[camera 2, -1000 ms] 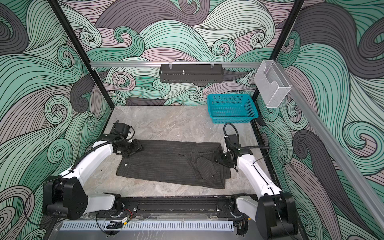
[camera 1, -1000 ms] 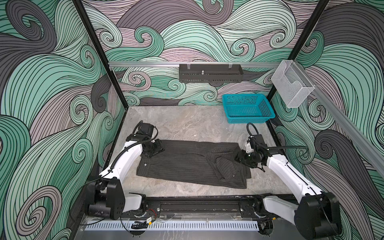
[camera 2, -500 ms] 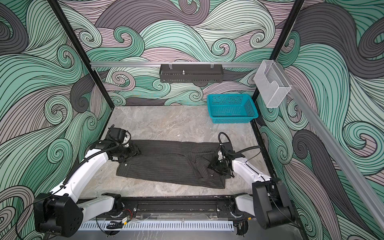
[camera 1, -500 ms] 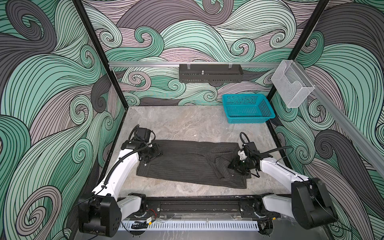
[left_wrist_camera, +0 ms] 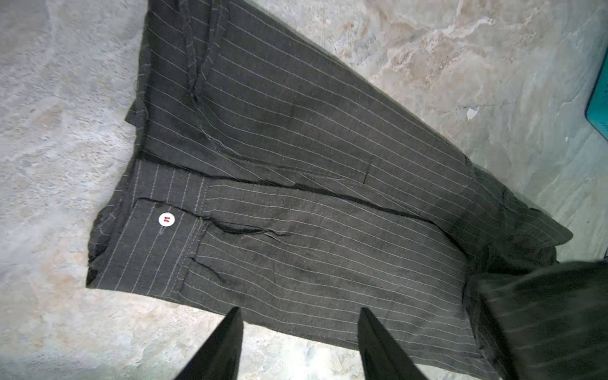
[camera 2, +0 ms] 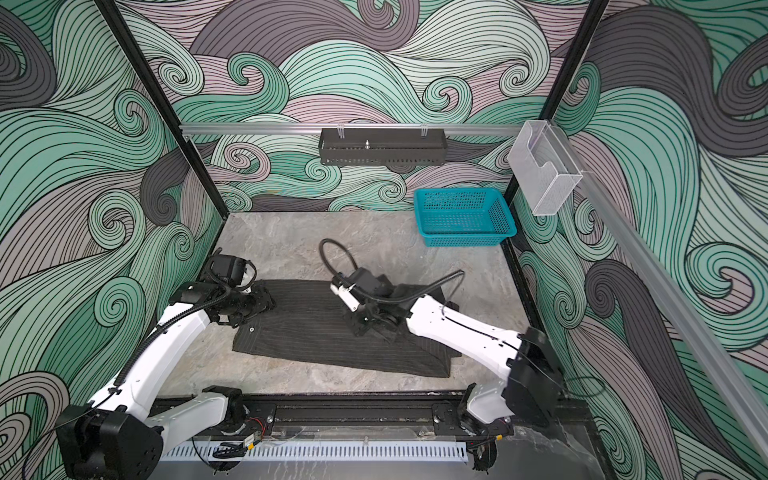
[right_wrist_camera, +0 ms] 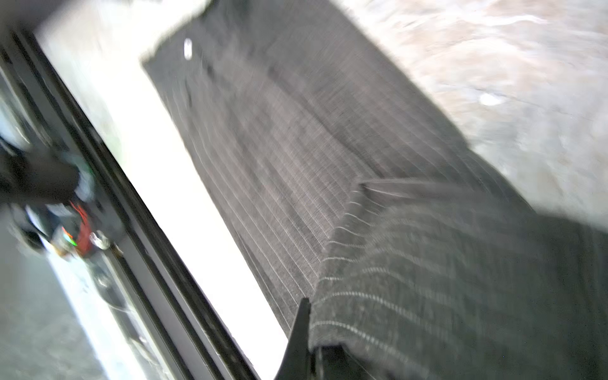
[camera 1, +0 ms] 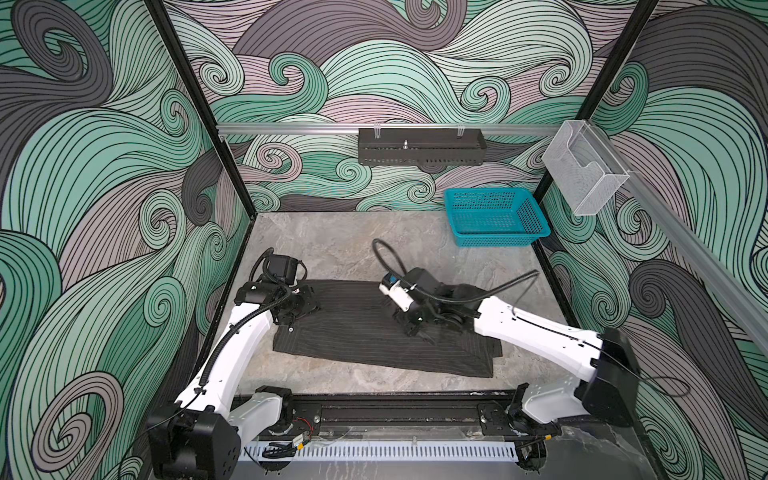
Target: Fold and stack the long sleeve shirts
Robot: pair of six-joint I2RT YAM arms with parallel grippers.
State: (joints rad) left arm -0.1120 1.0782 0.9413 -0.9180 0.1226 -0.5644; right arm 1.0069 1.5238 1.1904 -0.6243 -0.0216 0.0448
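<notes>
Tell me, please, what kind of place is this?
Probably a robot test cell, not a home: a left arm and a right arm on one rail, printed wave walls enclosing the table, a pinstriped shirt on it.

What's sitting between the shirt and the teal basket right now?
Bare tabletop between shirt and basket in both top views; the left wrist view adds one tiny pale fleck.

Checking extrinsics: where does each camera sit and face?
Both top views: high above near edge, down onto pinstriped shirt, teal mesh basket; left arm, right arm show.
Left wrist: over cuff, facing down; open left end effector shows.
Right wrist: blurred, along shirt; right end effector grips it.
Shared: both wrists see the cuff button.
</notes>
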